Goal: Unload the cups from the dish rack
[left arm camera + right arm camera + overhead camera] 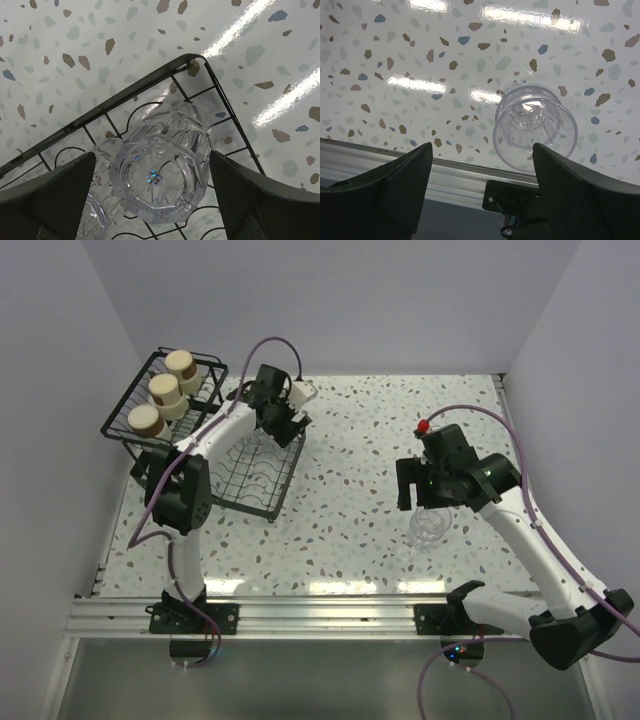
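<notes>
Top external view: from where I stand, the left tool [283, 425] hangs over the flat tray of the black wire dish rack [245, 506], its fingers spread wide. Straight beneath it, in the left wrist view, a clear ribbed tumbler [160, 167] stands base-up in the corner of the tray, sitting between the two dark fingers [50, 197]. Whether either one touches the glass I cannot tell. A second clear tumbler [92, 220] peeks in just beside the left finger, mostly cut off. Beyond that tool and to its left, three cream cups with brown bands [165, 390] stand in a row on the rack's raised basket tier. Over on the other side, the right tool [422, 502] hovers above the speckled bench [350, 490], also open and holding nothing. Another clear tumbler [428, 527] stands mouth-up on the bench just below it, well apart from the rack. In the right wrist view it lies between the fingers, closer to the right-hand one, near the aluminium rail [455, 177] at the bench edge.
</notes>
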You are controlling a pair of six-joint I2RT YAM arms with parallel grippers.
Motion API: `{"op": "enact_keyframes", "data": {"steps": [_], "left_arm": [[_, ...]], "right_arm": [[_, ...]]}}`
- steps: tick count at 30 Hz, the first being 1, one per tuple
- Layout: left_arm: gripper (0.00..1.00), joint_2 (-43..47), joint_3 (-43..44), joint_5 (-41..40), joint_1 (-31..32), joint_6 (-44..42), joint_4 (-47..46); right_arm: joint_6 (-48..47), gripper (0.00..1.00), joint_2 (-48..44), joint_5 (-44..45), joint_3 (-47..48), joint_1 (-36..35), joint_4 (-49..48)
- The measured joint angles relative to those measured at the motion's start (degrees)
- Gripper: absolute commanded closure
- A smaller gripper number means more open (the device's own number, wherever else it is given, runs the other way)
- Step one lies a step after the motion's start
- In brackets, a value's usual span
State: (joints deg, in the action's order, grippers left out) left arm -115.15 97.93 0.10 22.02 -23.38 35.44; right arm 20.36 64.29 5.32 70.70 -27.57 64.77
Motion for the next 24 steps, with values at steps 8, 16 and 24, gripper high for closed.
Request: {"op": "enact_keyframes", "data": {"steps": [8,16,24], "left_arm": [[0.21,-0.46,-0.52,2.16,-0.70,-0.02,0.94],[0.81,-0.52,-0.63,3.67,-0.70,-0.24,1.16],[1.00,1.33,-0.52,3.91,-0.74,-0.20,4.74]], "right_arm": [[-0.11,0.16,-0.22,0.09,-0.02,0.00,-0.02],[-0.13,0.15,-1.11,0.28,-0.02,0.00,0.00],[-0.76,0.14,-2.49,-1.90,1.77,0.00,-0.52]]}}
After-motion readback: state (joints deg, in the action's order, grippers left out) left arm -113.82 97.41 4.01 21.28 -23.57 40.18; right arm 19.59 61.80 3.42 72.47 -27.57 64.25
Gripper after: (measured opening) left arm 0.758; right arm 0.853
